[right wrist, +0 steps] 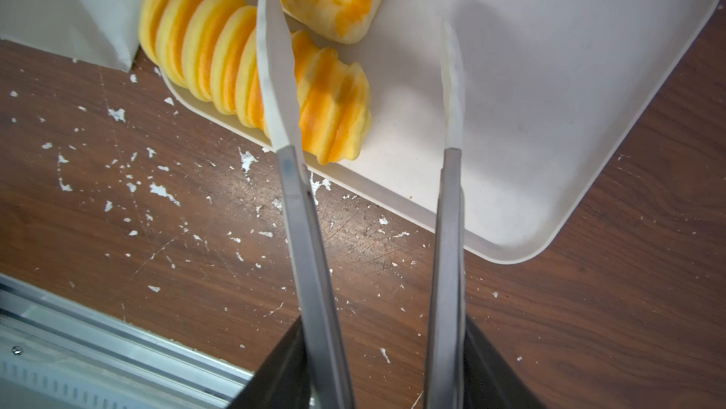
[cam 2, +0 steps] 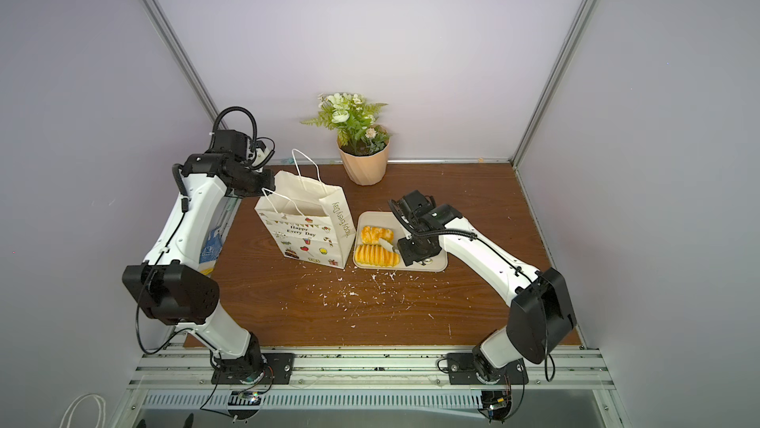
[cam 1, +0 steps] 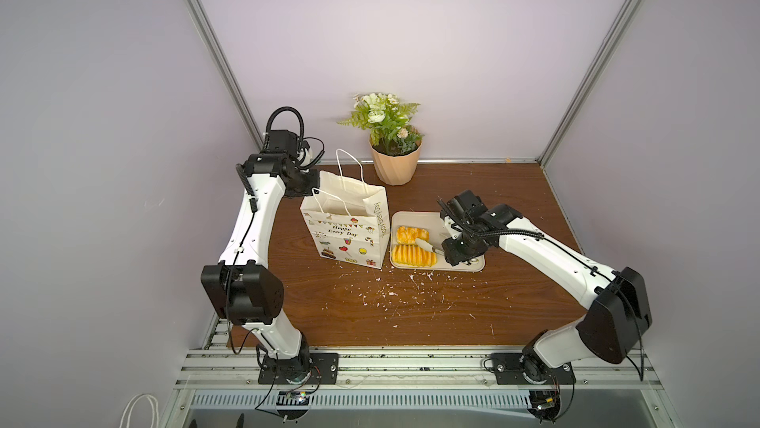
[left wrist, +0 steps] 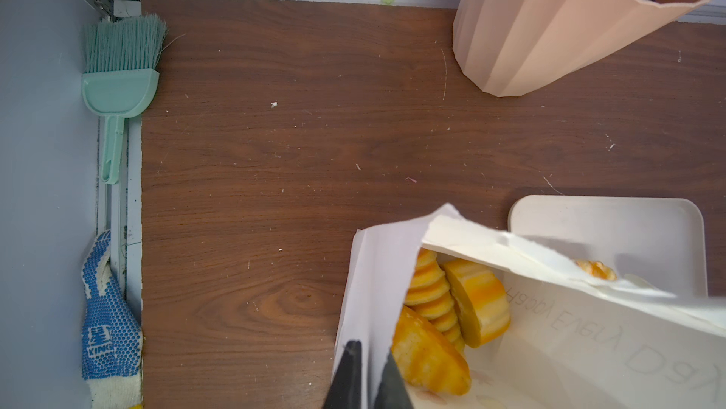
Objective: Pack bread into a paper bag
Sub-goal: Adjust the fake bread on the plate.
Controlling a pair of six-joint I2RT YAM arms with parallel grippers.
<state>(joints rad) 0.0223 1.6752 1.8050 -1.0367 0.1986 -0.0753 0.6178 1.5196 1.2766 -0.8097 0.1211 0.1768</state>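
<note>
Over tray [right wrist: 550,112], right pincer [right wrist: 356,6] spread, tilted toward ridged loaf [right wrist: 204,57]; left pincer [left wrist: 371,348] pinching paper bag [left wrist: 589,348] rim.

I am finding open bench [cam 1: 411,323] in front; the paper bag [cam 1: 345,236] is walling off the tray's [cam 1: 415,218] left side, the flowerpot [cam 1: 395,166] crowding behind.

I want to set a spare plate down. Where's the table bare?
Widest: the table in front of the bag and tray, only white flecks there. Also behind the tray, right of the flowerpot. Crowded: bag close beside tray, right end effector at the bread.
</note>
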